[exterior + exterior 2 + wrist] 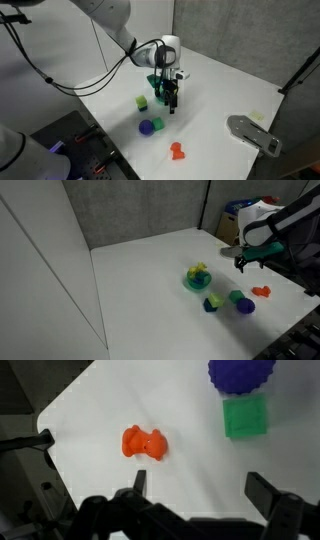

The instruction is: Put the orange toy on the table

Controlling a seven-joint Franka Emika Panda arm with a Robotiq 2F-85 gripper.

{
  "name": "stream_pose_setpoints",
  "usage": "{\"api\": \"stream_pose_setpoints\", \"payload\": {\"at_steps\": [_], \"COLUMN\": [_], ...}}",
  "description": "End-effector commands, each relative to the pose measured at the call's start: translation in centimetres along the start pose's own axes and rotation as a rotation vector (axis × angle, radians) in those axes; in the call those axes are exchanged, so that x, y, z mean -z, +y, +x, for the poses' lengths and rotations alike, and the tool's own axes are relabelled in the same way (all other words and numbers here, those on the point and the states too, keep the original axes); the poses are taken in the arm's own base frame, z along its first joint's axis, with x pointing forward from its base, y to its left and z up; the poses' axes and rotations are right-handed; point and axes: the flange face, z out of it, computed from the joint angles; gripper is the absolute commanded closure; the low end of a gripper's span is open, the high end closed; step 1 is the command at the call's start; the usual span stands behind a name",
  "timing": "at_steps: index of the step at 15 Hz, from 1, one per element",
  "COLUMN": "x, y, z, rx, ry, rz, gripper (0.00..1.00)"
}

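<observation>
The orange toy lies on the white table, free of the gripper. It also shows in both exterior views, near the table's edge. My gripper is open and empty, its two fingers spread wide with the toy just beyond the left finger. In the exterior views the gripper hangs above the table, apart from the toy.
A purple ball and a green cube lie close together. A yellow-green cube is nearby. A green bowl holds something yellow. A grey device lies at one side of the table.
</observation>
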Motion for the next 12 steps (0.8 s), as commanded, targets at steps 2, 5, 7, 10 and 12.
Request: {"api": "stream_pose_setpoints", "payload": {"at_steps": [2, 5, 7, 10, 12], "x": [4.5, 7.4, 9.1, 11.0, 11.9], "y": [-1.0, -1.8, -1.7, -1.1, -0.2], "z": [-1.8, -3.3, -4.4, -6.3, -7.6], "rx": [0.067, 0.129, 0.182, 0.276, 0.333], "ry": [0.025, 0.051, 0.04, 0.02, 0.031], "rz": [0.078, 0.173, 0.256, 0.347, 0.386], "gripper": [0.0, 0.0, 0.0, 0.0, 0.0]}}
